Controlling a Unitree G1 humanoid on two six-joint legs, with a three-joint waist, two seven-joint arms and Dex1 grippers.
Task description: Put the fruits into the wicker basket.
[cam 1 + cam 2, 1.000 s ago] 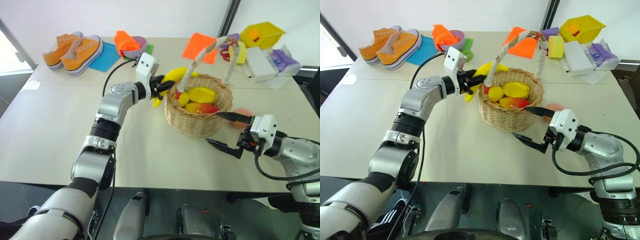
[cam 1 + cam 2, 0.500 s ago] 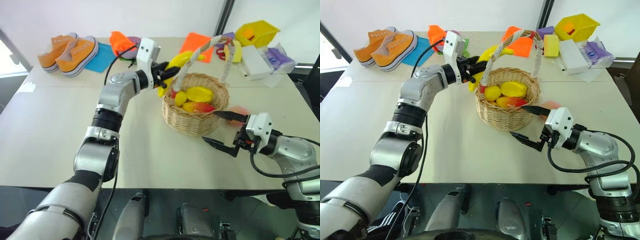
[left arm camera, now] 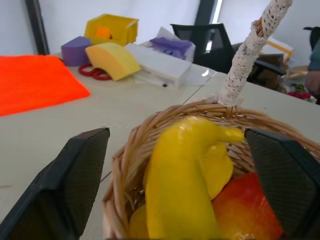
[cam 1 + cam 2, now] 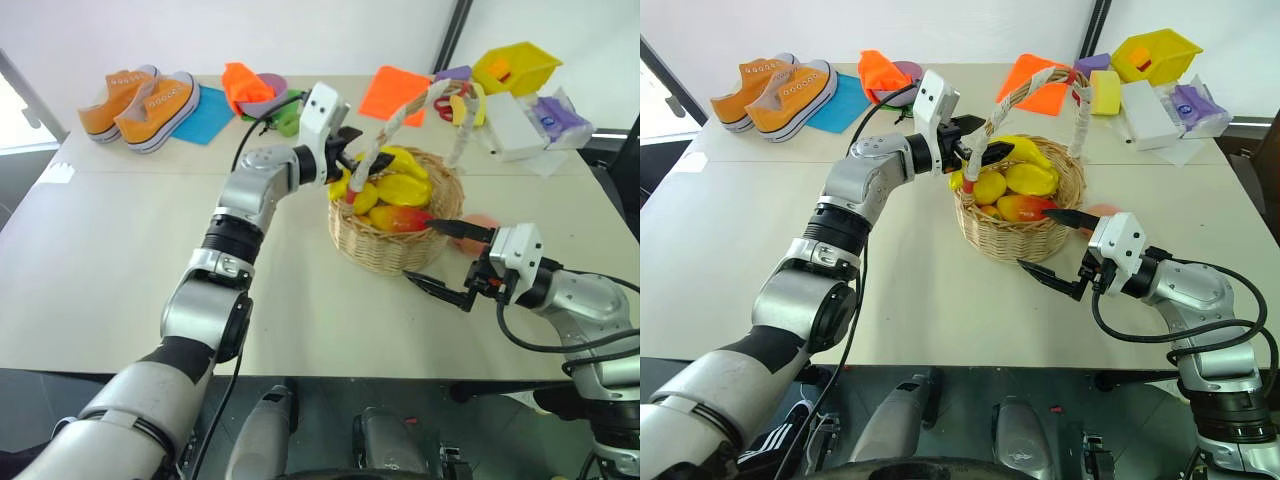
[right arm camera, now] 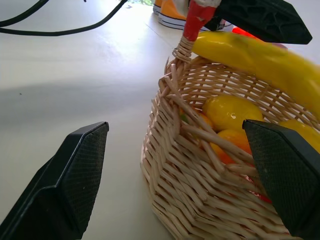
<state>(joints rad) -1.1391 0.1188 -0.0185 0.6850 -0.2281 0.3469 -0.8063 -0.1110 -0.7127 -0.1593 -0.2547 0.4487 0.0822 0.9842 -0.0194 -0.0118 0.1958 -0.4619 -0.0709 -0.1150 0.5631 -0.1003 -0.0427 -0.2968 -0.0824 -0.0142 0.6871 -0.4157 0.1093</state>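
The glossy yellow banana [image 3: 180, 185] lies across the wicker basket [image 4: 395, 250] rim. Left gripper [image 4: 355, 160] is released beside it. Right gripper [image 4: 445, 262], fingers spread, is empty near the peach [image 4: 482, 226].

the peach [image 4: 483, 224] is mostly hidden behind the upper finger of the right gripper [image 4: 450, 260], so only a pink-orange edge shows beside the wicker basket [image 4: 385, 250]. the banana [image 3: 180, 185] is cut off by the lower edge of the left wrist view, and its far end lies in plain view in front of the basket's back rim. in the right wrist view the banana runs out of the picture at the side. whether the left gripper [image 4: 362, 152] touches the banana cannot be told. the other fruits in the basket overlap each other. the small things in the yellow bin [image 4: 517, 66] are too small to name.
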